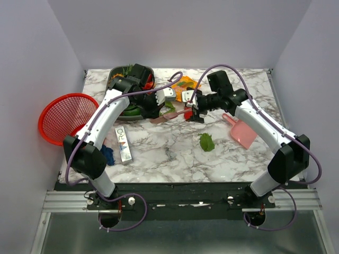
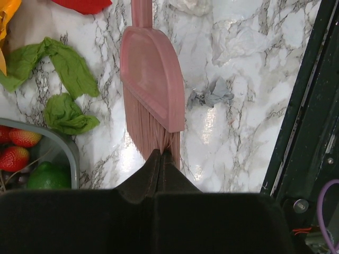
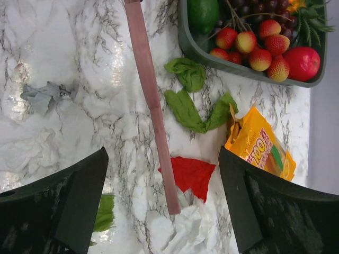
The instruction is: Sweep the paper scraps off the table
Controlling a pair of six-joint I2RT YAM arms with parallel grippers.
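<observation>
Just beside the pink brush (image 2: 151, 69) lie green paper scraps (image 2: 71, 71)

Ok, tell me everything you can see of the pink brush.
The brush is dusty pink, plastic-looking: a flat, shield-shaped head, matching bristles fanning from its wide edge, and a long handle. It is held up over the marble table, green scraps on one side, a grey scrap on the other. The left gripper's jaws are shut on the bristle tips. Its handle ends by a red scrap.

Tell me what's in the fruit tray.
A green lime, red strawberries, dark grapes and a round red fruit. From above, the left arm covers most of the tray.
</observation>
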